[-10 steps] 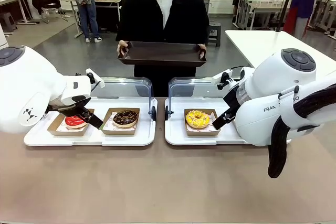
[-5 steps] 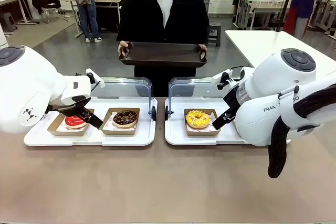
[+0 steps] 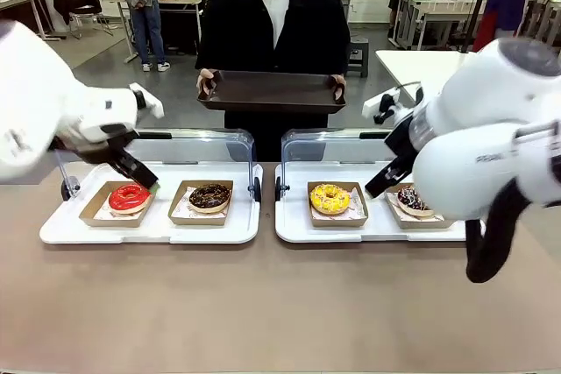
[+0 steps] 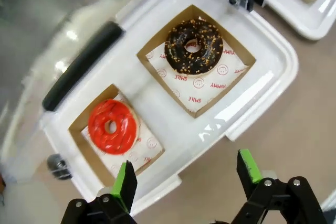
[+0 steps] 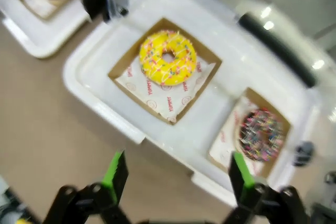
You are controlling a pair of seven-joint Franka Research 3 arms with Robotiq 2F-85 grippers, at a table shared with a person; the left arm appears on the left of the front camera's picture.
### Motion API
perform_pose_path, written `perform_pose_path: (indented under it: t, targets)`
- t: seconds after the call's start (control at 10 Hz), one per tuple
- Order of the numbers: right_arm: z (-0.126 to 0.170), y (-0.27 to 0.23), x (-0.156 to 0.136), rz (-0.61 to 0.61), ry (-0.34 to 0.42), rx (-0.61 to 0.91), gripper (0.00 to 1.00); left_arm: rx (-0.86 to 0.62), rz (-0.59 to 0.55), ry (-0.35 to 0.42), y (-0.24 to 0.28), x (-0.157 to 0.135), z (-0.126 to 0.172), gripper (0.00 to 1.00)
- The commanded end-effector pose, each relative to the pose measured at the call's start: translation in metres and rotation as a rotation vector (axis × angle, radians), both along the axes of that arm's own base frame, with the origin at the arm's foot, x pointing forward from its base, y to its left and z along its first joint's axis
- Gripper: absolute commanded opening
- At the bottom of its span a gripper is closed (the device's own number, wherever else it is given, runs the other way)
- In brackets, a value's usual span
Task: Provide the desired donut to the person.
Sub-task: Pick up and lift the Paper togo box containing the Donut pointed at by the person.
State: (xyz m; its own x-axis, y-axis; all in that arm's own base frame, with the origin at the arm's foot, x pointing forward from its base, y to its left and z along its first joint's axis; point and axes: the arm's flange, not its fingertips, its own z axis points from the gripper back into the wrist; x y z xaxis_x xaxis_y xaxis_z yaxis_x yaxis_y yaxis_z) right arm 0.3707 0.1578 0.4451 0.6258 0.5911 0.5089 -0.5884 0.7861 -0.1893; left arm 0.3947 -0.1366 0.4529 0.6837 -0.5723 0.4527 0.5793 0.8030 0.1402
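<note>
The left pincer (image 4: pixel 187 174) is hovering with its jaws spread wide and empty above the left white plastic tray (image 4: pixel 273 72). There a red-glazed donut (image 4: pixel 112 126) and a chocolate donut with nut crumbs (image 4: pixel 193 46) are lying in open brown cardboard boxes (image 4: pixel 144 53). The right pincer (image 5: pixel 178 174) is hanging equally spread and empty over the right white tray (image 5: pixel 94 85), which is carrying a yellow sprinkled donut (image 5: pixel 168 58) and a dark donut with coloured sprinkles (image 5: pixel 261 134). Across the tan counter (image 3: pixel 263 304), the person in a black overshirt (image 3: pixel 237 32) is holding out a dark brown rectangular tray (image 3: pixel 270 91).
</note>
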Motion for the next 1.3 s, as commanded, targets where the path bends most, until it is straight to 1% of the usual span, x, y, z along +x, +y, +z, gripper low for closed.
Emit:
perform_pose_path:
  t: [0.0, 0.1, 0.2, 0.3, 0.4, 0.5, 0.7, 0.8, 0.9, 1.0, 1.2]
  targets:
    - [0.044, -0.002, -0.036, -0.005, 0.018, -0.044, 1.00, -0.009, -0.035, 0.055, 0.015, -0.006, 0.056, 1.00]
    - [0.065, -0.002, -0.054, -0.015, 0.004, -0.065, 1.00, 0.004, -0.035, 0.037, 0.017, -0.009, 0.081, 1.00]
    - [0.084, -0.003, -0.070, -0.012, -0.014, -0.072, 1.00, 0.007, -0.022, 0.014, 0.020, -0.011, 0.100, 1.00]
    - [0.099, -0.004, -0.081, -0.018, -0.032, -0.064, 1.00, 0.009, -0.007, 0.000, 0.021, -0.014, 0.112, 1.00]
    - [0.106, -0.005, -0.084, -0.022, -0.034, -0.056, 1.00, 0.029, 0.006, -0.014, 0.018, -0.013, 0.114, 1.00]
    - [0.089, -0.008, -0.072, 0.007, -0.021, -0.046, 1.00, 0.000, -0.010, 0.008, 0.019, -0.017, 0.113, 1.00]
    - [0.089, -0.008, -0.072, 0.007, -0.021, -0.046, 1.00, 0.000, -0.010, 0.008, 0.019, -0.017, 0.113, 1.00]
    - [0.104, -0.010, -0.083, 0.006, -0.030, -0.046, 1.00, 0.000, -0.010, 0.008, 0.019, -0.017, 0.113, 1.00]
    - [0.107, -0.018, -0.066, 0.085, 0.096, 0.133, 1.00, 0.006, -0.005, 0.004, 0.019, -0.016, 0.117, 1.00]
    - [0.121, -0.032, -0.053, 0.123, 0.172, 0.283, 1.00, -0.136, 0.011, 0.028, 0.032, -0.012, 0.133, 1.00]
    - [0.145, -0.068, -0.023, 0.147, 0.294, 0.509, 1.00, -0.378, 0.045, 0.074, 0.067, 0.001, 0.159, 1.00]
